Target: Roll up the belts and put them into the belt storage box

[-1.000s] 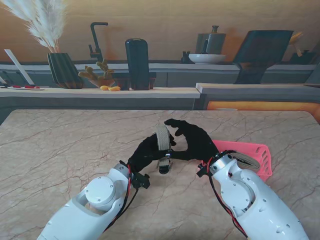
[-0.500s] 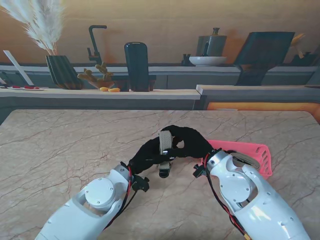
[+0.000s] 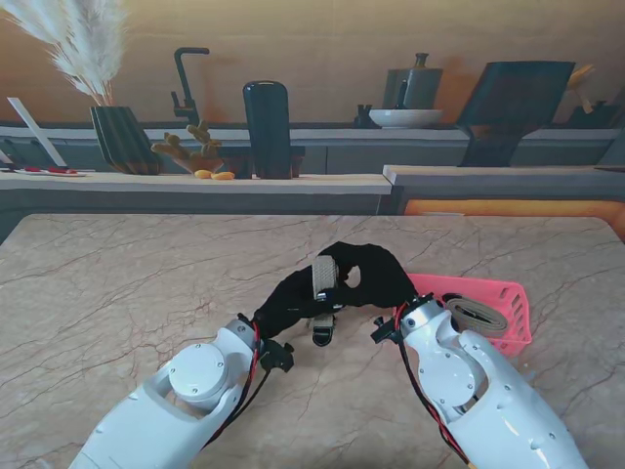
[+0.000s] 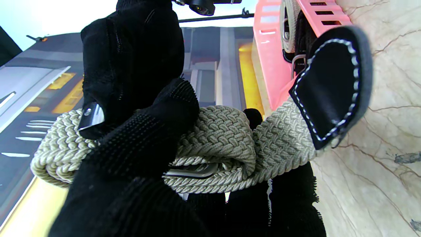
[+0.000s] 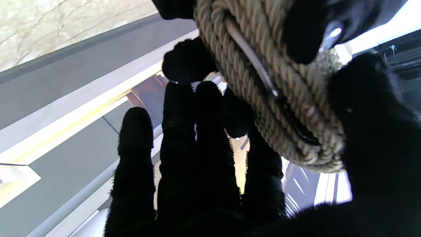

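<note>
A beige braided belt (image 3: 324, 278) is held above the table's middle between my two black-gloved hands. My left hand (image 3: 289, 298) is partly closed around it from the left, and in the left wrist view its fingers (image 4: 138, 144) wrap the rolled belt (image 4: 217, 131). The belt's black leather tip (image 4: 329, 85) sticks out, and its lower end (image 3: 321, 330) hangs down. My right hand (image 3: 376, 274) is curled over the belt, touching the roll (image 5: 279, 85) with its thumb. The pink storage box (image 3: 503, 298) lies at the right with a rolled belt (image 3: 477, 316) inside.
A counter runs along the table's far edge with a ribbed vase (image 3: 122, 137), a dark bottle (image 3: 267, 127) and a faucet (image 3: 186, 83). Marble tabletop (image 3: 117, 283) spreads to the left. My right forearm (image 3: 469, 381) lies close beside the pink box.
My right hand has closed further over the belt and the roll has dropped slightly lower. The right forearm has shifted a little to the left. The pink box has not moved.
</note>
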You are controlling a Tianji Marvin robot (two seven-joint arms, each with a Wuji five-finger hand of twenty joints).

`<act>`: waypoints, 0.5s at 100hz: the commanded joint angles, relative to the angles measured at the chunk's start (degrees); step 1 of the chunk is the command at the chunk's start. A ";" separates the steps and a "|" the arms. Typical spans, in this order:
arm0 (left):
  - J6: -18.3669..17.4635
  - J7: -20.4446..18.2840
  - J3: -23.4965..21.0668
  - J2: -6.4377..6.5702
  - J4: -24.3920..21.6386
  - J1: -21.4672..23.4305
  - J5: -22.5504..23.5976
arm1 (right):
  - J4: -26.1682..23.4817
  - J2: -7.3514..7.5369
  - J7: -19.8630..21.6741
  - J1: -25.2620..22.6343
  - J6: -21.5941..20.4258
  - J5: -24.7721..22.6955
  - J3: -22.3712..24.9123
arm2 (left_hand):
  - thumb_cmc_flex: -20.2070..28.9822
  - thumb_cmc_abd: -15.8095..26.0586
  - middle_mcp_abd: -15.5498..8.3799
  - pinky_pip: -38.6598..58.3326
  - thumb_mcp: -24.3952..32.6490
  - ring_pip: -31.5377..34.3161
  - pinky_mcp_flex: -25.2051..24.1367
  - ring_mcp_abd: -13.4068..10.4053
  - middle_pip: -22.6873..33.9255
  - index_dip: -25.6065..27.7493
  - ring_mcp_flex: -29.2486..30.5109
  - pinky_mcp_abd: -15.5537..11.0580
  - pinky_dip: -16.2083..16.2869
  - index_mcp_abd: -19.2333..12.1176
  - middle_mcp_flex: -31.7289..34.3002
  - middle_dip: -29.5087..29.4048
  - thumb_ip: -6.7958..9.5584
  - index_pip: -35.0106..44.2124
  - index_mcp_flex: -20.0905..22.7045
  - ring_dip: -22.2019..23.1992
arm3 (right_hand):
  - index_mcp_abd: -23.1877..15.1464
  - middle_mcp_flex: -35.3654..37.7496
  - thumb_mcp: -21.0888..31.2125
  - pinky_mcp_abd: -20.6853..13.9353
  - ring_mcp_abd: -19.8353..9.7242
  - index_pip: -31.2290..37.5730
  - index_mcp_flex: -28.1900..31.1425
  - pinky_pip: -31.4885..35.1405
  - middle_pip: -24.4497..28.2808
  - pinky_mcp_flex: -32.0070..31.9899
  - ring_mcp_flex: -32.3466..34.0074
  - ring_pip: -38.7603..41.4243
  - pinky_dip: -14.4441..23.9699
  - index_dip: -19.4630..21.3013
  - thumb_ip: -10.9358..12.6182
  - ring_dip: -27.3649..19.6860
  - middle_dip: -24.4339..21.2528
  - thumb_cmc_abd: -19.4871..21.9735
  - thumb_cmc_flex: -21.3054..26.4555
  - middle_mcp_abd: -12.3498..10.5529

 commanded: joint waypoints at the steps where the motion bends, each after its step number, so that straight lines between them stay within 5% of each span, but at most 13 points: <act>1: 0.90 0.30 -0.23 -0.30 0.25 0.07 -0.54 | -1.35 -0.35 -0.98 -0.84 -1.11 0.01 0.17 | -6.74 6.71 1.40 1.03 2.93 1.21 0.04 -0.62 2.84 -1.16 -0.04 -1.47 1.12 5.38 0.14 -3.07 4.04 -0.09 0.40 -0.50 | -20.54 6.88 11.72 -1.47 -4.35 20.48 8.71 2.02 4.47 -0.22 1.36 -0.34 -0.45 2.11 3.12 -0.11 1.21 8.16 10.49 -7.31; 30: 3.04 -0.92 -0.44 -0.41 0.38 -0.07 -2.49 | -0.91 -0.78 -6.74 -1.31 -3.68 -4.67 0.76 | -6.87 10.65 2.35 4.41 -0.24 3.46 0.26 1.26 3.29 -1.87 1.68 -0.01 2.65 5.47 1.22 -4.45 4.26 -3.98 -0.76 0.06 | -21.42 5.42 10.71 -1.41 -4.37 20.87 7.12 2.50 5.34 -0.75 0.71 0.31 -1.23 3.63 3.07 -0.15 2.02 9.71 10.82 -7.18; 50: 4.46 -0.26 -0.67 -0.75 0.30 0.07 -3.38 | -0.73 -0.57 -7.13 -1.50 -4.89 -6.16 0.69 | -2.93 12.84 4.31 13.14 -5.46 10.24 2.81 2.65 3.84 -2.20 5.94 1.67 4.87 6.65 6.86 -1.22 4.66 -3.42 1.43 1.27 | -23.22 1.44 10.33 -0.82 -3.37 20.82 7.05 1.89 5.62 -2.36 -1.91 -0.81 -1.94 4.37 3.13 -0.75 1.86 9.85 10.37 -4.15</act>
